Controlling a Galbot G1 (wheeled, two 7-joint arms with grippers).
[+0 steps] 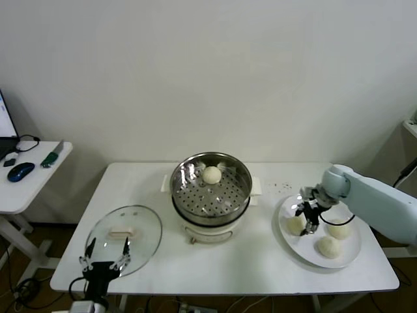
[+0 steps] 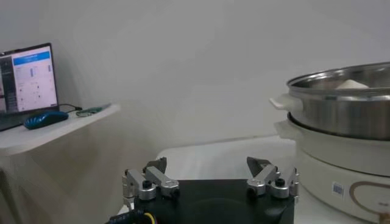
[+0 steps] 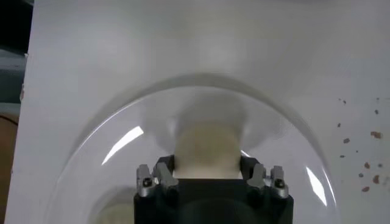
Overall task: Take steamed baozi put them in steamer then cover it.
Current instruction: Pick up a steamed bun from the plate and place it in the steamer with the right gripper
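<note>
On the white plate (image 1: 352, 253) at the right lie three steamed baozi. My right gripper (image 1: 306, 223) reaches down onto the left one (image 1: 295, 225) and is closing on it. In the right wrist view that cream bun (image 3: 206, 145) fills the gap between the fingers of the gripper (image 3: 206, 168). Two other buns (image 1: 339, 229) (image 1: 329, 246) lie beside it. The steel steamer (image 1: 242, 172) stands mid-table with one baozi (image 1: 212, 174) inside. The glass cover (image 1: 144, 225) lies flat at the front left. My left gripper (image 1: 104, 254) waits open at its near edge, holding nothing.
The steamer (image 2: 341, 103) rests on a white electric pot base (image 1: 210, 229). A side table at far left carries a blue mouse (image 1: 21, 171) and a laptop (image 2: 25, 79). Small dark crumbs (image 1: 281, 186) dot the table behind the plate.
</note>
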